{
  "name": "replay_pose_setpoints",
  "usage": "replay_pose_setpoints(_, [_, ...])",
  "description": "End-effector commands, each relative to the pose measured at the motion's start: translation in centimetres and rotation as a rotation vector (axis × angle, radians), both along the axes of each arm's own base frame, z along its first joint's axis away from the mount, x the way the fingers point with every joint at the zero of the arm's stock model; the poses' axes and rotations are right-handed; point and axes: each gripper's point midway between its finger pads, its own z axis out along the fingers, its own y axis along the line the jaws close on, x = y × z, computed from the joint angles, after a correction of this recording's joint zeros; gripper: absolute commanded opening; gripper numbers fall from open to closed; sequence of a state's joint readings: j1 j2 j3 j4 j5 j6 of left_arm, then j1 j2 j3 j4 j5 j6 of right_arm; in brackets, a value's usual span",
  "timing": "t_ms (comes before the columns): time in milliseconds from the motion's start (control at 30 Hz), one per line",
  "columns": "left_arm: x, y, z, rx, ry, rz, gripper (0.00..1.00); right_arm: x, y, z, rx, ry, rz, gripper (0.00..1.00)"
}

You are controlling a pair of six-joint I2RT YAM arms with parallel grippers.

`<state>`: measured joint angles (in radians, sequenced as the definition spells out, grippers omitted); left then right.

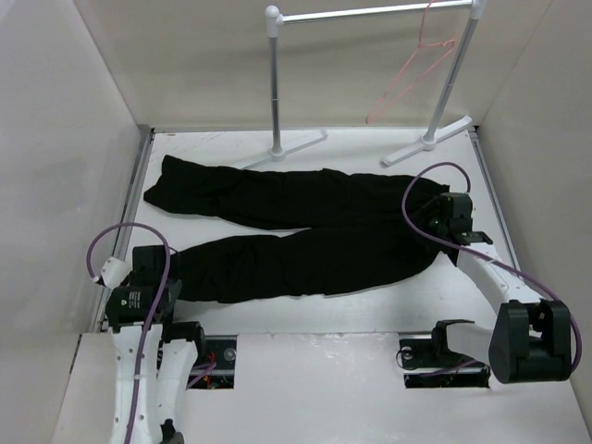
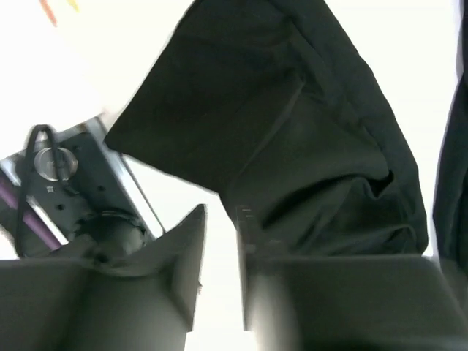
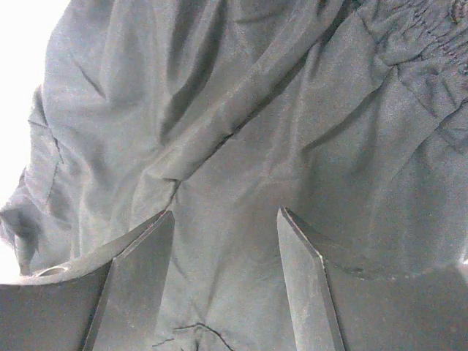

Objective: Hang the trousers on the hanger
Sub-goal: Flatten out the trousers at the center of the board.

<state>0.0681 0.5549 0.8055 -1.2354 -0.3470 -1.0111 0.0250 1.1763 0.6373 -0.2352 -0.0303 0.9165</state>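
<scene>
The trousers (image 1: 305,231) are plain black and lie flat on the white table (image 1: 370,157), spread from side to side; the waist is at the right and the two legs run leftward, splitting into a V; the far leg ends near the table's back left corner, the near leg ends at the front left, just beside the left gripper (image 1: 155,273). Up close the right wrist view shows soft, creased cloth with a gathered elastic waistband (image 3: 417,36) at the upper right; the left wrist view shows the straight hem end of one leg (image 2: 292,146) with a seam running along it.

The pink wire hanger (image 1: 412,74) hangs by its hook from the rail of the white rack (image 1: 370,11) at the back of the table, well apart from the trousers.

The left gripper (image 2: 219,256) has its fingers (image 2: 183,256) drawn to a narrow gap; white table shows through the gap and no cloth lies in it; the right-hand finger sits at the edge of the hem, though I cannot tell whether it touches. The right gripper (image 3: 223,248) is over the waist end (image 1: 450,217) with fingers (image 3: 142,270) spread wide; black cloth fills the space between them, nothing is clamped, and contact with the cloth cannot be told.
</scene>
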Motion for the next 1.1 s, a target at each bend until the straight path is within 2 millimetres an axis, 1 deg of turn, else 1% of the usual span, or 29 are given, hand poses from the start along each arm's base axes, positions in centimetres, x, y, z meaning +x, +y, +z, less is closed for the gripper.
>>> replay_pose_setpoints(0, [0.2,1.2,1.6,0.076,0.022,-0.015,0.32,0.1,-0.1,0.5,0.007,-0.015,-0.002,0.65])
replay_pose_setpoints(67, [2.1,2.3,3.5,0.134,-0.017,-0.006,0.42,0.3,0.2,0.9,0.012,-0.021,0.011,0.65])
replay_pose_setpoints(133, [3.9,2.8,5.2,0.169,-0.087,-0.007,0.52,0.4,0.5,1.3,0.014,-0.025,0.022,0.65])
replay_pose_setpoints(167, [4.6,3.0,5.7,0.186,-0.108,-0.012,0.55,0.3,1.0,1.5,0.015,-0.03,0.036,0.65])
replay_pose_setpoints(200, [5.0,3.4,5.6,0.202,-0.112,0.003,0.58,0.3,1.3,1.7,0.015,-0.034,0.046,0.65])
replay_pose_setpoints(233, [5.5,3.8,5.1,0.21,-0.099,0.02,0.61,0.2,1.6,1.9,0.013,-0.042,0.059,0.62])
replay_pose_setpoints(267, [6.2,4.2,4.3,0.206,-0.083,0.042,0.63,0.2,1.9,2.2,0.011,-0.052,0.071,0.56])
replay_pose_setpoints(300, [7.2,4.5,3.2,0.184,-0.075,0.061,0.63,0.2,2.2,2.4,0.01,-0.058,0.085,0.46])
replay_pose_setpoints(333, [8.3,4.5,2.0,0.151,-0.072,0.071,0.63,0.1,2.8,2.6,0.008,-0.065,0.111,0.3])
replay_pose_setpoints(367, [9.4,4.6,0.7,0.117,-0.074,0.083,0.62,-0.2,3.5,2.8,0.006,-0.069,0.146,0.19])
replay_pose_setpoints(400, [10.3,4.9,-0.4,0.083,-0.08,0.104,0.61,-0.5,4.1,3.1,0.004,-0.073,0.174,0.13])
replay_pose_setpoints(433, [10.9,5.3,-1.6,0.056,-0.073,0.137,0.6,-0.9,4.7,3.3,-0.001,-0.077,0.201,0.11])
replay_pose_setpoints(467, [11.1,5.9,-2.8,0.037,-0.055,0.168,0.59,-1.3,5.1,3.5,-0.008,-0.081,0.221,0.11])
replay_pose_setpoints(533, [11.3,6.7,-4.5,0.018,-0.025,0.21,0.58,-1.9,5.5,3.8,-0.014,-0.093,0.24,0.14])
replay_pose_setpoints(633, [12.0,7.8,-6.9,0.01,0.018,0.238,0.57,-2.5,5.7,4.2,-0.012,-0.112,0.255,0.25])
replay_pose_setpoints(700, [12.8,8.3,-8.1,0.009,0.036,0.243,0.55,-2.8,5.8,4.4,-0.012,-0.119,0.268,0.31])
replay_pose_setpoints(733, [13.1,8.4,-8.7,0.009,0.045,0.243,0.51,-3.0,5.9,4.5,-0.011,-0.122,0.278,0.34])
replay_pose_setpoints(767, [13.4,8.4,-9.4,-0.002,0.052,0.239,0.42,-3.3,5.9,4.6,-0.009,-0.122,0.281,0.39])
replay_pose_setpoints(833, [14.0,8.5,-10.6,-0.011,0.069,0.232,0.18,-3.7,5.7,4.9,-0.013,-0.127,0.274,0.47])
replay_pose_setpoints(867, [14.2,8.8,-11.2,-0.013,0.084,0.231,0.11,-3.9,5.5,5.0,-0.017,-0.132,0.266,0.5])
replay_pose_setpoints(933, [14.9,9.5,-11.8,-0.009,0.099,0.226,0.03,-4.3,5.1,5.4,-0.017,-0.142,0.254,0.55])
replay_pose_setpoints(967, [15.7,9.9,-11.8,-0.004,0.099,0.217,0.01,-4.5,4.7,5.5,-0.021,-0.144,0.244,0.56])
replay_pose_setpoints(1000, [16.5,10.5,-11.4,0.01,0.091,0.212,0.0,-4.7,4.2,5.6,-0.026,-0.143,0.228,0.56])
replay_pose_setpoints(1067, [19.0,11.6,-9.9,0.042,0.055,0.2,0.0,-5.0,3.2,5.9,-0.038,-0.146,0.197,0.59])
